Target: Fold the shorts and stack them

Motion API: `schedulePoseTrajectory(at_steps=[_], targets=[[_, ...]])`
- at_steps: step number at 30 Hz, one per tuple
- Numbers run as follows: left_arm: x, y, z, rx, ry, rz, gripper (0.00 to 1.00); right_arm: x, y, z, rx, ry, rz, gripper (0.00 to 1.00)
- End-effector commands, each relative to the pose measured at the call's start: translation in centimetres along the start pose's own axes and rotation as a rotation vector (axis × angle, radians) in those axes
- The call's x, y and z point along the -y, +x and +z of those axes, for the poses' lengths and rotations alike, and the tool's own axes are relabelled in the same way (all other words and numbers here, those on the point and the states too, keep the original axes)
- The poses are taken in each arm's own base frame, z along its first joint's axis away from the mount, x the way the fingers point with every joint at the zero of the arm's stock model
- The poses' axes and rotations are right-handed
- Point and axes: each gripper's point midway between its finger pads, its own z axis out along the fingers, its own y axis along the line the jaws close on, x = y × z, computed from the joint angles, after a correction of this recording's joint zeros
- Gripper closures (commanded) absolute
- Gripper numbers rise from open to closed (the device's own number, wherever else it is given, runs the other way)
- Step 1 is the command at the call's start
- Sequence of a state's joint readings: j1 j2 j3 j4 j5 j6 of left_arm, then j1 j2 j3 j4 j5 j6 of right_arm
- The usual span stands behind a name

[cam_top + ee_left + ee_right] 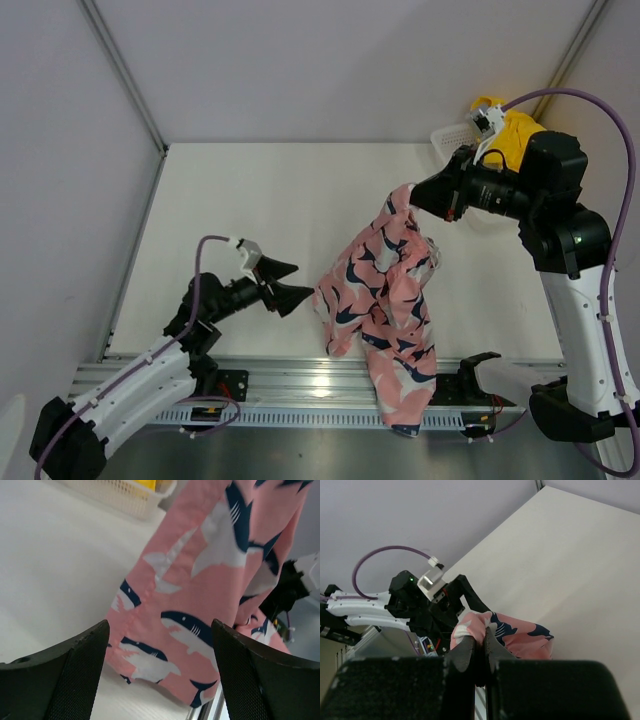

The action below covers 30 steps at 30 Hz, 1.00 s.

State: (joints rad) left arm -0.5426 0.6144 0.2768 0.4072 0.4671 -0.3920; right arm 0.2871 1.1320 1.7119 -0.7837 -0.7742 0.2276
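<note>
Top external view: the right gripper (pixel 413 193) is clenched on the upper edge of the pink shorts (pixel 385 300), a soft fabric pair printed with navy-and-white shark shapes. It holds that edge up over the right half of the white table (pixel 260 200). From the pinch the cloth hangs and spreads down toward the near side, and its lowest end lies across the ribbed metal rail (pixel 300 385) at the near table edge. The left gripper (pixel 300 280) is on the left of the garment with its jaws spread wide and nothing between them, its tips just beside the cloth's left edge; whether they brush it cannot be told. At the far right corner, behind the right arm, the plain bright yellow shorts (pixel 520 135) sit bunched in a white plastic mesh basket (pixel 452 135). From the left wrist, both black fingers (pixel 75 675) frame an open gap, and the pink shorts (pixel 200 580) hang beyond it with the hem low above the table. The basket (pixel 115 495) is far behind. From the right wrist, the right gripper (pixel 480 645) has its fingertips pressed together on a bunched fold of the pink shorts (pixel 515 635).
</note>
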Motion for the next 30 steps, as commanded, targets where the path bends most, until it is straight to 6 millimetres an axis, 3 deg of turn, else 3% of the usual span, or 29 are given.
schedulePoseTrajectory(at_steps=[1,4,7,8,9,11,12,14,15,17,20,30], targets=[[-1.0,0.6,0.9,0.052,-0.048,0.129,0.15,-2.1,-0.4,-1.1,0.011,-0.058,-0.077,1.0],[-1.2,1.5,1.8,0.023,-0.022,0.131,0.15,-2.7,-0.2,-1.5,0.005,-0.074,-0.087,1.0],[-2.0,3.6,2.5,-0.039,-0.02,0.124,0.15,-3.0,0.0,-2.0,0.002,-0.068,-0.097,1.0],[-2.2,5.6,2.4,-0.082,-0.005,0.105,0.15,-3.1,0.1,-2.2,0.003,-0.07,-0.102,1.0],[-2.1,5.2,2.7,-0.058,0.008,0.114,0.15,-3.3,0.2,-2.3,0.002,-0.075,-0.104,1.0],[-2.2,6.3,2.8,-0.08,0.025,0.111,0.15,-3.6,0.2,-2.5,-0.001,-0.085,-0.109,1.0],[-2.4,7.2,3.0,-0.104,0.031,0.101,0.17,-3.5,0.3,-2.4,-0.004,-0.084,-0.105,1.0],[-2.0,7.1,3.5,-0.097,0.063,0.104,0.23,-3.6,0.2,-2.4,-0.004,-0.084,-0.105,1.0],[-1.8,8.3,3.5,-0.137,0.093,0.088,0.29,-3.6,0.2,-2.4,-0.005,-0.087,-0.105,1.0],[-1.3,8.2,3.7,-0.118,0.128,0.092,0.3,-3.6,0.0,-2.4,-0.004,-0.083,-0.104,1.0],[-1.6,8.9,3.6,-0.131,0.119,0.085,0.23,-3.8,0.0,-2.4,-0.005,-0.098,-0.106,1.0],[-1.1,9.4,3.8,-0.152,0.133,0.084,0.22,-3.9,0.0,-2.3,-0.007,-0.109,-0.104,1.0]])
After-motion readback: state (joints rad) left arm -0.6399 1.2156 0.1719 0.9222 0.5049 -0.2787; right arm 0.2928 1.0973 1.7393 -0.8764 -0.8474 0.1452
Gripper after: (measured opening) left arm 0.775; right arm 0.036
